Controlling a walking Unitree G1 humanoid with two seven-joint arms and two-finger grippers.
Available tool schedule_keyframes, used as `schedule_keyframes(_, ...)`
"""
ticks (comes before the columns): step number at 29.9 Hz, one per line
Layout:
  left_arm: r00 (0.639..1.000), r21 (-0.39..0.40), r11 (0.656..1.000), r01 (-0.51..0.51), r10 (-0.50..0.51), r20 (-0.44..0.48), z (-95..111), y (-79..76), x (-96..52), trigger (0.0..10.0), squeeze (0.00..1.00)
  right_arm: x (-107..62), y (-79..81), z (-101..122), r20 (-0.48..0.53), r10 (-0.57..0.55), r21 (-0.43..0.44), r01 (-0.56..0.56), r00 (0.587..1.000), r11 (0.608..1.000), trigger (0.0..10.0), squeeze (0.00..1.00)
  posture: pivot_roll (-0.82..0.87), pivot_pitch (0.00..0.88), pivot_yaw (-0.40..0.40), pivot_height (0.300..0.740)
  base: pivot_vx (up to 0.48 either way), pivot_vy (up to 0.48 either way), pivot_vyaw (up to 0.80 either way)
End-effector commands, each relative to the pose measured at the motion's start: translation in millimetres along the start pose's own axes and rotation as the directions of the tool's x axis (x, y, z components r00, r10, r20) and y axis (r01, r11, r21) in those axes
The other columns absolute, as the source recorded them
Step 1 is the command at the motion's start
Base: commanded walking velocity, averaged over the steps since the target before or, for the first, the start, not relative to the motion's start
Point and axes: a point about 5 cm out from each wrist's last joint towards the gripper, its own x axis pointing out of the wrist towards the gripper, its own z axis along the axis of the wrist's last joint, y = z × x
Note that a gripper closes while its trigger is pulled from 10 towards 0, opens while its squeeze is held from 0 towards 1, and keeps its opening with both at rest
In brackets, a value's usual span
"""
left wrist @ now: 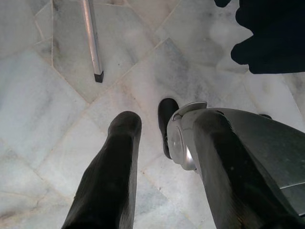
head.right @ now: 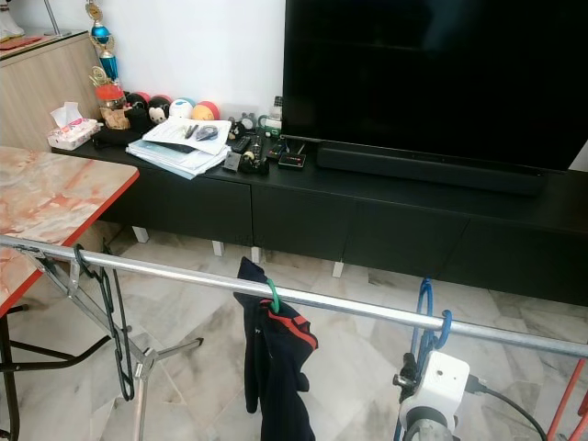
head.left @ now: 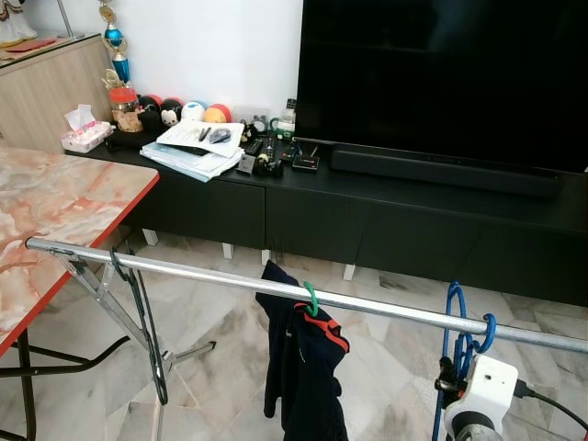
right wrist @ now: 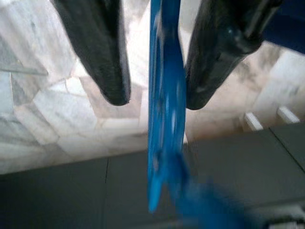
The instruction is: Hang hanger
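Blue hanger [head.left: 457, 323]: hook over the metal rail [head.left: 276, 290] at about 4 o'clock in the head view, body hanging below, beside the white wrist housing. Right gripper [right wrist: 155, 98] around the hanger's plastic; fingers [right wrist: 102, 52] parted either side, a gap visible on both, so apparently not clamped. Judged step: hook seated, release and pull-back pending. Next move likely calls for drawing the fingers clear along the hanger's plane without snagging or lifting the hook off.

Left gripper [left wrist: 147, 138] pointed at the floor, fingers apart, nothing between them; idle.

Also on rail: green hanger [head.left: 310, 299] carrying a dark garment [head.left: 303, 367] at 6 o'clock; black hanger [head.left: 142, 322] at 8 o'clock.

Floor: pale marble tiles [left wrist: 57, 95], glossy. Room: black TV console [head.left: 386, 207] at 12 o'clock with large dark television [head.left: 441, 78] and soundbar; papers [head.left: 197, 147], small toys and a trophy at 11 o'clock; marble-look table with red edge [head.left: 55, 197] at 9 o'clock.
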Motion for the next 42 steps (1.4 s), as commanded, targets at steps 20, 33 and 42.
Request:
schedule_keyframes(20,1.000,0.000,1.000,-0.009,0.009,-0.021,-3,4.0,-1.1,10.0,0.00,-46.4,-19.2,23,0.162,-0.020,-0.057,0.030,0.987,0.998,10.0,0.96,0.05,0.004,-0.052,0.740,0.000,0.000,0.00)
schedule_keyframes(33,0.972,0.066,0.972,-0.224,0.218,0.091,21,51.1,-6.8,10.0,0.00,-34.7,-2.1,22,0.127,0.090,-0.127,-0.074,0.988,0.989,10.0,0.00,0.07,0.000,-0.052,0.740,0.000,0.000,0.00)
schedule_keyframes(42,0.985,0.033,0.989,-0.143,0.139,0.099,22,47.7,-6.4,10.0,0.00,-32.6,3.2,22,0.125,0.104,-0.126,-0.088,0.987,0.988,10.0,0.00,0.08,0.000,-0.043,0.740,0.000,0.000,0.00)
